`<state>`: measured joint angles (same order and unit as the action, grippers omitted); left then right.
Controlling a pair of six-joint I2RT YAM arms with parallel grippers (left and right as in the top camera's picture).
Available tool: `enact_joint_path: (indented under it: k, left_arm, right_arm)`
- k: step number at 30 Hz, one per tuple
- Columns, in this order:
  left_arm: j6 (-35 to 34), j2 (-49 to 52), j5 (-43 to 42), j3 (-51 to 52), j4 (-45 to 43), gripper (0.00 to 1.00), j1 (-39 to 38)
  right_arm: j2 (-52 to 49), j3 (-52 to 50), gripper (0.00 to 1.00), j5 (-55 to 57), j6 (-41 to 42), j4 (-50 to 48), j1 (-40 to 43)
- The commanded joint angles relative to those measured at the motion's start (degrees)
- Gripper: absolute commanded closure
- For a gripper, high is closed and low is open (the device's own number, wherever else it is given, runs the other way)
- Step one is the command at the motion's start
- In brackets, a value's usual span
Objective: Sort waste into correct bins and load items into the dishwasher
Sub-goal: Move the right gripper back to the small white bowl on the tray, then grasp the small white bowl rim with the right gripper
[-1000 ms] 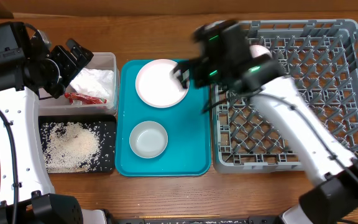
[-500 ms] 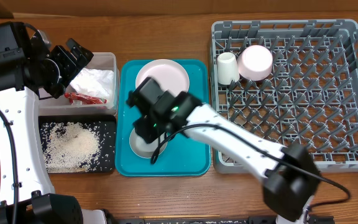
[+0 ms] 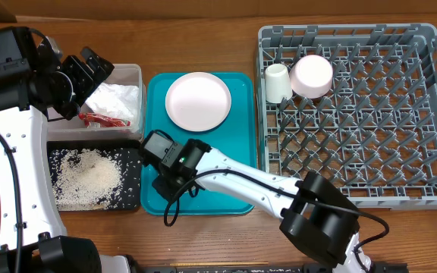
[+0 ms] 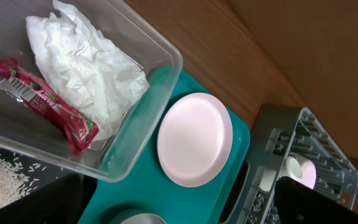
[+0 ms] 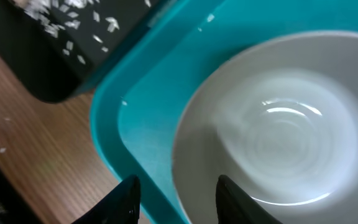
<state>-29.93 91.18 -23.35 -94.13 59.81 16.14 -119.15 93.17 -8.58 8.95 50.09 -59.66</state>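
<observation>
Straddling bowl (image 5: 278, 124) rim, right pincer (image 5: 178, 202), teal tray (image 5: 135, 130) wall beside

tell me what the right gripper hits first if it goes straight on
Probably the rim of the grey-white bowl; the right gripper has its jaws open astride it, though depth is unclear.

Brown wooden table (image 3: 203, 38), streaky lengthwise grain, evenly lit, soft faint shadows

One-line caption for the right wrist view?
Open right end effector poised over the bowl rim on the teal tray, rice nearby.
</observation>
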Motion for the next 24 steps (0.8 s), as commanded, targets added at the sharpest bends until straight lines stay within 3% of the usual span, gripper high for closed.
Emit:
enact_joint_path:
  k: [1,8,11,15,24]
  left_arm:
    - [-0.52,-0.85,0.24,-1.01,-0.04,0.0,0.0]
    - [-0.52,-0.85,0.24,-1.01,-0.04,0.0,0.0]
    - [-0.52,-0.85,0.24,-1.01,-0.04,0.0,0.0]
    - [-0.52,-0.85,0.24,-1.01,-0.04,0.0,0.0]
    - [-0.52,-0.85,0.24,-1.01,-0.04,0.0,0.0]
  right_arm:
    - [-0.57,-1.36,0.59,3.19,-0.04,-0.46,-0.13]
    - [-0.57,-4.0,0.61,3.19,-0.02,-0.9,-0.13]
    - [-0.57,-4.09,0.81,3.19,-0.02,-1.22,-0.13]
    - [-0.52,-3.3,0.96,3.13,-0.02,-1.57,-0.11]
    - [7.72,4.7,0.96,2.95,1.92,6.1,2.89]
